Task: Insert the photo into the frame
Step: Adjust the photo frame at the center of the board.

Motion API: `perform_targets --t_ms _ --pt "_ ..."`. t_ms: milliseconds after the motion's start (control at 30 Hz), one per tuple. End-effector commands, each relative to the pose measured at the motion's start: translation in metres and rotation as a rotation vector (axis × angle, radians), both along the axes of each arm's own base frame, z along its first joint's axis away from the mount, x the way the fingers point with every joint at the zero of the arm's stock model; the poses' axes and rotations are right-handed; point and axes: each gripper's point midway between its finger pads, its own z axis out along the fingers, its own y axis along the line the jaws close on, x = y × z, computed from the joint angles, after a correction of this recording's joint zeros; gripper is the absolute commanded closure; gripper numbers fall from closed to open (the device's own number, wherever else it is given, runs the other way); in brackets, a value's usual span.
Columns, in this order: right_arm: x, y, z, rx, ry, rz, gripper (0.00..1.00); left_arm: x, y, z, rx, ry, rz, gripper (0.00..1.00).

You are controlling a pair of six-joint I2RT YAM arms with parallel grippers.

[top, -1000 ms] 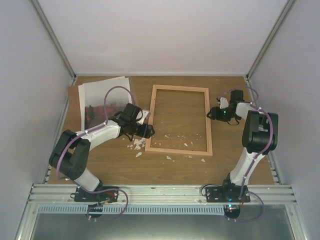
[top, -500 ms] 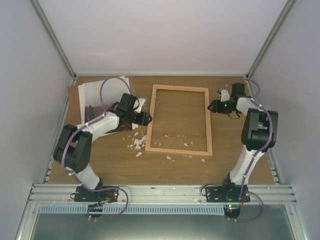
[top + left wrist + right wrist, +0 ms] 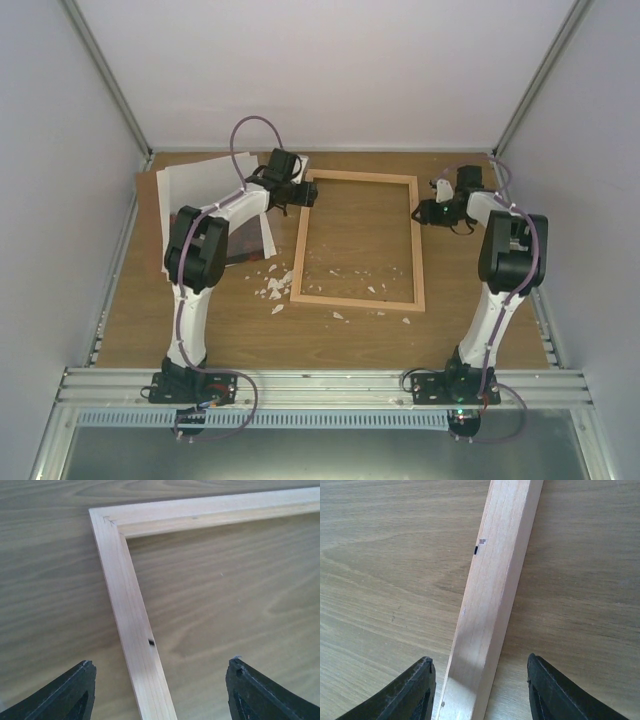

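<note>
- Frame point(image 3: 355, 301) — lies flat mid-table point(image 3: 330, 345), its light wood rails enclosing woodgrain; a few small white scraps lie inside it.
- Photo point(image 3: 195, 180) — lies at the far left of the table, apart from the frame and partly hidden under the left arm; not yet inserted.
- Left gripper point(image 3: 160, 695) — fingers point(image 3: 70, 695) spread wide, straddling the left long rail near its far corner, touching nothing.
- Right gripper point(image 3: 480, 690) — fingers point(image 3: 555, 690) likewise apart, the right long rail between them with a gap on each side.
- White scraps point(image 3: 272, 290) — scattered beside the frame's near left corner and inside the frame.
- Step in hand, as judged — positioning both grippers on opposite rails, probably to grip or steady the frame before the photo is fetched.
- Next move calls for — closing squarely on the thin rails from both sides together, so the frame neither skews nor slides toward the scraps.
</note>
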Motion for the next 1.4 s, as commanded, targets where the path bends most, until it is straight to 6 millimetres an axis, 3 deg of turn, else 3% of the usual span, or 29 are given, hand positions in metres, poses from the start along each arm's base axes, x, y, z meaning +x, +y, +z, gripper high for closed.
perform_targets --t_ms 0,200,933,1100,1367 --pt "0.009 0.000 0.000 -0.030 -0.017 0.005 0.48 0.021 0.005 -0.013 0.024 0.017 0.040 0.28" --pt "0.008 0.004 -0.002 -0.030 -0.014 0.012 0.48 0.024 -0.005 -0.023 0.000 0.029 0.022 0.33" --pt "0.008 0.006 -0.010 -0.028 0.001 0.014 0.49 0.034 -0.007 -0.045 -0.001 0.059 0.041 0.43" --pt "0.008 0.005 -0.012 -0.033 0.003 0.011 0.49 0.034 -0.004 -0.047 0.002 0.064 0.049 0.49" --pt "0.007 0.005 -0.016 -0.034 0.011 0.009 0.50 0.032 -0.001 -0.041 -0.060 0.077 0.050 0.67"
